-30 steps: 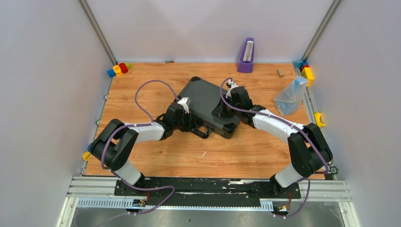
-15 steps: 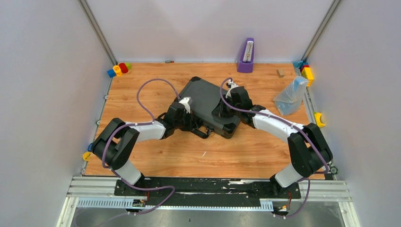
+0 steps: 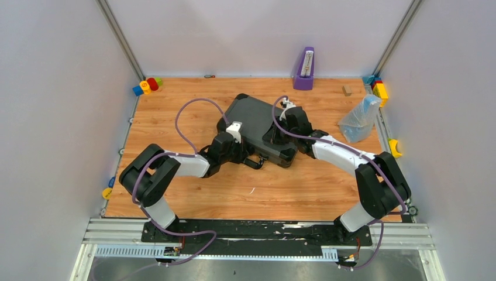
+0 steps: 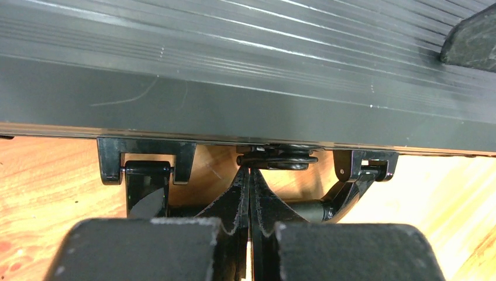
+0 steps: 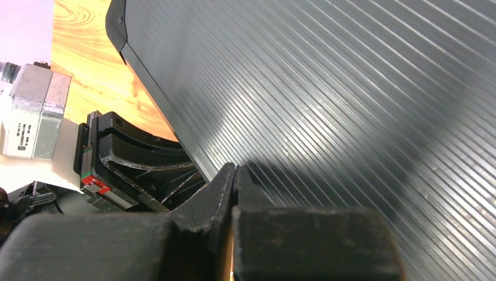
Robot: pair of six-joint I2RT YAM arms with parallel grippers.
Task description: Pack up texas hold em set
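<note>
The black ribbed hard case [image 3: 254,117] lies closed on the wooden table. My left gripper [image 3: 244,154] is shut and empty at the case's near side. In the left wrist view its tips [image 4: 250,174] touch a small black latch [image 4: 278,159] midway between the two handle brackets. The handle [image 4: 310,209] hangs below. My right gripper [image 3: 274,139] is shut and empty, and its tips [image 5: 235,171] rest on the lid [image 5: 351,105] near its front edge. Chips, cards, dice and the button are out of view.
A purple upright object [image 3: 304,70] stands at the back wall. A clear plastic bag [image 3: 360,120] lies right of the case. Colourful toy blocks sit in the back left corner [image 3: 146,86] and the back right corner [image 3: 379,89]. A small wooden block [image 3: 347,89] lies near the bag.
My left arm has turned a little, its gripper staying near the handle's middle. The right arm and the case have hardly moved.
</note>
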